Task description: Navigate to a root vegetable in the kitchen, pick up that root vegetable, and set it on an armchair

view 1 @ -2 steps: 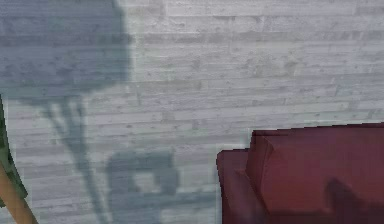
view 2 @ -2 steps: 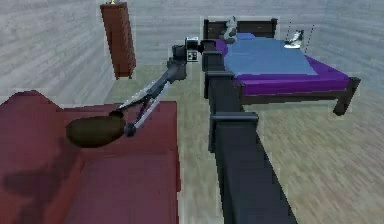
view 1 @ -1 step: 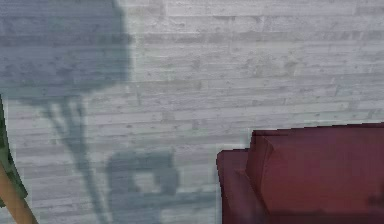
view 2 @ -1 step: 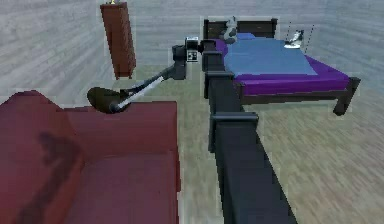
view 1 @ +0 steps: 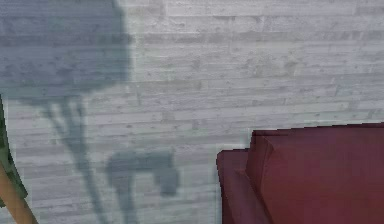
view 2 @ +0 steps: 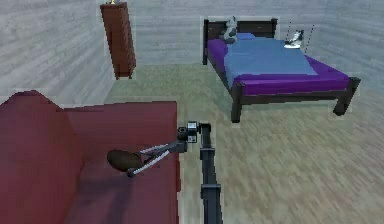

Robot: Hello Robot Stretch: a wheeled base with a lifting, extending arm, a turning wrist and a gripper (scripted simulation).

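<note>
The job looks to be at its last step, setting the thing down on the armchair. Nearest in the arm side view, the dark square-barred arm (view 2: 208, 180) rises from the bottom edge and reaches out over the dark red upholstered armchair (view 2: 60, 130). The same armchair (view 1: 320, 175) shows at the forward view's lower right.

At the arm's far end the gripper (view 2: 138, 163) points toward the view's left. Its two thin fingers (view 2: 158, 153) slant down to a brown oval root vegetable (view 2: 123, 157) lying at their tips, over the seat cushion. I cannot tell whether the vegetable hangs just above the cushion or already rests on it. So I cannot tell whether the gripper holds anything, and the state of the fingers cannot be told either.

By my reckoning the next move calls for a short, gentle descent, if any, until the vegetable bears on the cushion. It should land well in from the front edge, since a rounded thing may roll. The arm should then draw straight back without dragging it.

Farther out lies the pale plank floor (view 2: 300, 165). Beyond it stand a tall reddish-brown wooden cabinet (view 2: 118, 40) and a dark-framed bed with blue and purple covers (view 2: 275, 65), both well apart from the arm.
</note>
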